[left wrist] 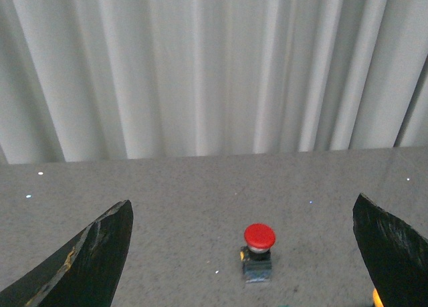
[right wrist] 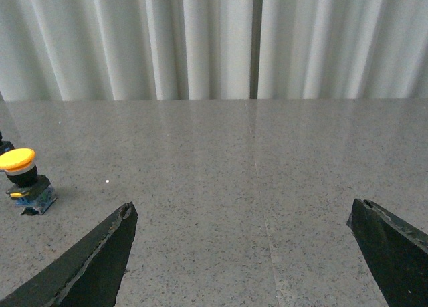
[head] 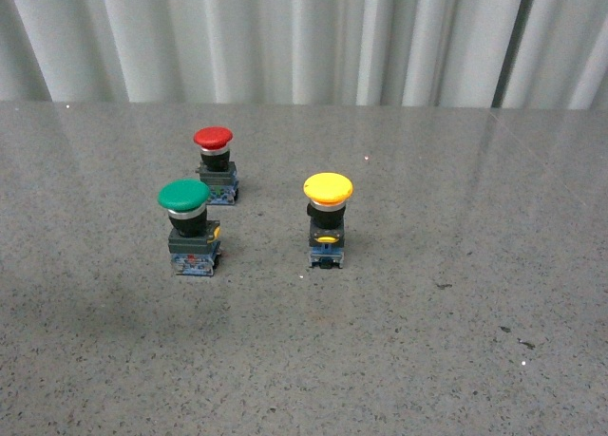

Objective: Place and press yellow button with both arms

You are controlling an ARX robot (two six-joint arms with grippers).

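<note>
Before committing to any reach, read the table [head: 456, 341] from left to right in the front view: green button [head: 184, 195] nearest and leftmost, red button [head: 213, 138] just behind it, yellow button [head: 328, 187] upright and alone, apart to the right of both. Treat the task as not yet begun: no arm in the front view, nothing gripped, yellow cap untouched.

Left jaws: spread wide and empty, lined up on the red button rather than on the target.

Right jaws: also spread wide and empty, with the yellow button at one edge of that wrist view, well outside the gap.

Judge the step in hand as the approach. Next, swing one arm inward to centre the black body between its jaws. Close gently below the silver collar to avoid tipping. Then bring the other arm down squarely on the cap.
</note>
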